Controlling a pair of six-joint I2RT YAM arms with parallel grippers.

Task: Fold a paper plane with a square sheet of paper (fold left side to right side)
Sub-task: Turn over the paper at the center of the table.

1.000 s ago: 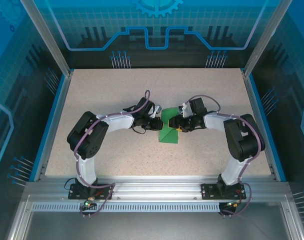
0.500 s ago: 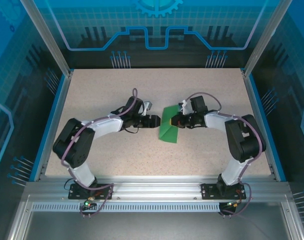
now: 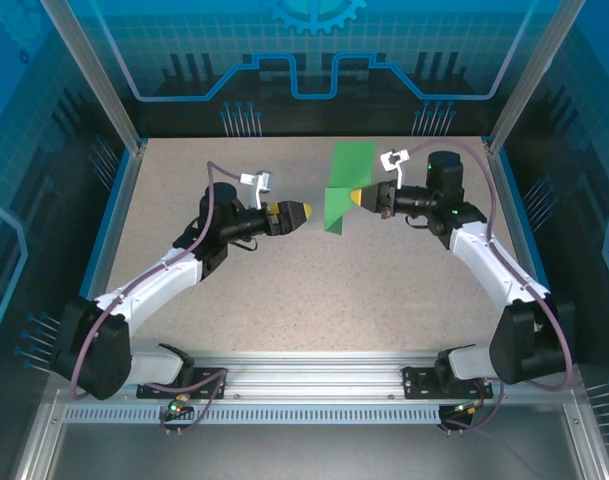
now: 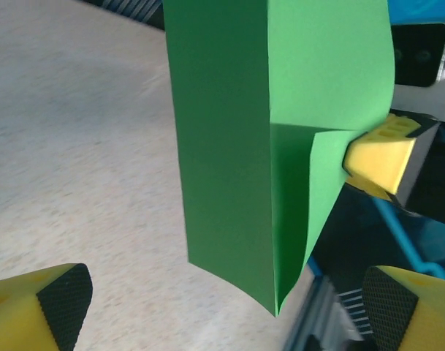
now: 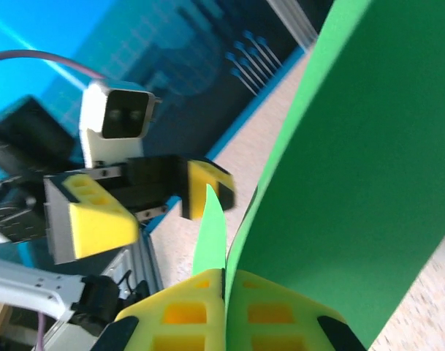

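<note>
Partway — green sheet (image 3: 344, 185) already folded over, pinched aloft above the bench (image 3: 284, 290) by right pincer (image 3: 355, 197); left pincer (image 3: 302, 213) wide, empty, just left. Further folds likely remain.

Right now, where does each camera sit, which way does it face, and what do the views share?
Top external: above and behind the arm bases, looking down on the speckled table; both arms show, left gripper and right gripper.
Left wrist: on the left arm, facing right toward the thin green paper sheet; its own yellow fingers flank the bottom corners.
Right wrist: on the right arm, facing left along the sheet; its own fingers pinch it.
Shared: both wrist views see the sheet and the opposite gripper.
</note>
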